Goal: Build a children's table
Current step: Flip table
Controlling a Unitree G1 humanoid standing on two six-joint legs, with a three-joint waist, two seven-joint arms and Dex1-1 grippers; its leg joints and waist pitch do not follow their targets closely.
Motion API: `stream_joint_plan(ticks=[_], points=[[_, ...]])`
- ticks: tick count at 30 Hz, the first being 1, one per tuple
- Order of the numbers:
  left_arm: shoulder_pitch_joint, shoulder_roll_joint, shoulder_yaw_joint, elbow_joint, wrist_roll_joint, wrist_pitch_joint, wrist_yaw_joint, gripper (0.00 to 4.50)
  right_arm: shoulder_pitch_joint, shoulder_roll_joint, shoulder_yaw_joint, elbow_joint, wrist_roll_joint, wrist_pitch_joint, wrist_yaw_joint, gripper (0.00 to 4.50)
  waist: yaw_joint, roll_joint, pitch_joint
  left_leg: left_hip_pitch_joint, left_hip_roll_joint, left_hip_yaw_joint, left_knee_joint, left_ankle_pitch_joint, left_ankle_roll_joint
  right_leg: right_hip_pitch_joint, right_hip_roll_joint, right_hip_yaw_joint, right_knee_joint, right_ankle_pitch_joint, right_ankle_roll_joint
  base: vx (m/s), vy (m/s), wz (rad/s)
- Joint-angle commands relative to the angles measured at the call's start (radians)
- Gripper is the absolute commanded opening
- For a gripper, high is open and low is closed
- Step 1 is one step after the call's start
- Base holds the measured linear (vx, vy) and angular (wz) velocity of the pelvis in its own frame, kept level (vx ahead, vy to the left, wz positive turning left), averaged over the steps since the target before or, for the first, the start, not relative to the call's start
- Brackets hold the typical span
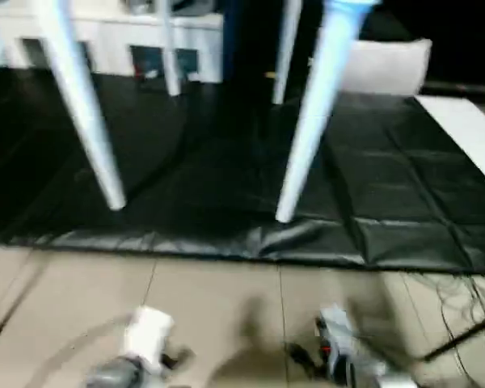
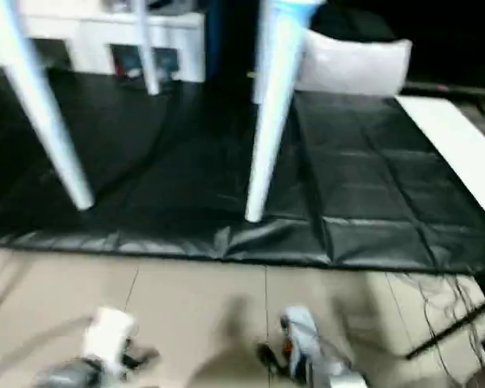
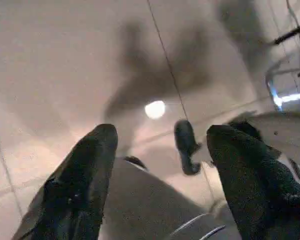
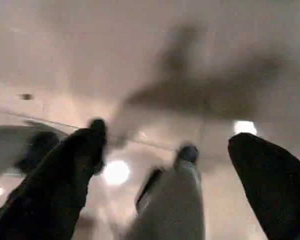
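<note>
While empty — pincers (image 3: 160,145) below table (image 1: 311,121)

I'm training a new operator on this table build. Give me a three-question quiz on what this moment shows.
1. True or false: the white table legs stand on the black mat.
2. How many legs can you count? A) two B) four C) six
3. Is the left claw holding anything, and what lies below it?

Key:
1. True; their feet rest on the mat.
2. B
3. No; its fingers stand apart with nothing between them, over the beige tiled floor.
</note>
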Motion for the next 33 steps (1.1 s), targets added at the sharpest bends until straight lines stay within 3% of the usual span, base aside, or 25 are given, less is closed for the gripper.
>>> stream_joint_plan(ticks=[1, 4, 7, 14, 22, 26, 33], points=[[-0.036, -0.013, 0.05, 0.077, -0.003, -0.027, 0.128, 3.25, -0.021, 0.019, -0.055, 0.068, 0.026, -0.044, -0.085, 4.5, -0.006, 0.007, -0.018, -0.018, 0.065, -0.015, -0.103, -0.228, 0.015, 0.025, -0.093, 0.059, -0.104, -0.141, -0.215, 0.0, 0.0, 0.0], [-0.069, -0.028, 0.116, 0.166, -0.032, -0.011, 0.241, 3.25, -0.038, 0.032, -0.041, 0.147, -0.012, -0.049, -0.129, 4.5, -0.015, 0.006, -0.016, -0.021, 0.061, -0.012, -0.103, -0.201, 0.029, 0.023, -0.084, 0.057, -0.104, -0.128, -0.21, 0.0, 0.0, 0.0], [-0.066, -0.028, 0.096, 0.2, -0.014, -0.001, 0.228, 3.25, -0.042, 0.045, -0.015, 0.197, -0.057, -0.073, -0.125, 4.5, -0.021, 0.008, -0.014, -0.021, 0.063, -0.011, -0.102, -0.171, 0.05, 0.021, -0.084, 0.056, -0.103, -0.095, -0.216, 0.0, 0.0, 0.0], [-0.088, -0.036, 0.116, 0.266, -0.01, -0.034, 0.24, 3.25, -0.053, 0.066, -0.016, 0.259, -0.103, -0.125, -0.14, 4.5, -0.021, 0.019, -0.016, -0.019, 0.073, -0.005, -0.096, -0.076, 0.105, 0.023, -0.085, 0.05, -0.088, 0.078, -0.271, 0.0, 0.0, 0.0], [-0.102, -0.044, 0.12, 0.301, -0.015, -0.052, 0.226, 3.25, -0.056, 0.04, -0.029, 0.285, -0.124, -0.156, -0.117, 4.5, -0.02, 0.009, -0.018, -0.023, 0.074, 0.005, -0.09, -0.041, 0.142, 0.021, -0.089, 0.049, -0.085, 0.126, -0.281, 0.0, 0.0, 0.0], [-0.105, -0.045, 0.125, 0.309, -0.013, -0.062, 0.225, 3.25, -0.057, 0.039, -0.032, 0.289, -0.129, -0.159, -0.117, 4.5, -0.021, 0.009, -0.013, -0.022, 0.078, 0.006, -0.097, -0.096, 0.125, 0.018, -0.091, 0.051, -0.092, 0.047, -0.276, 0.0, 0.0, 0.0], [-0.105, -0.045, 0.125, 0.309, -0.013, -0.062, 0.225, 3.25, -0.057, 0.039, -0.032, 0.289, -0.129, -0.159, -0.117, 4.5, -0.022, 0.009, -0.013, -0.023, 0.079, 0.006, -0.098, -0.093, 0.121, 0.017, -0.091, 0.052, -0.092, 0.059, -0.276, 0.0, 0.0, 0.0]])
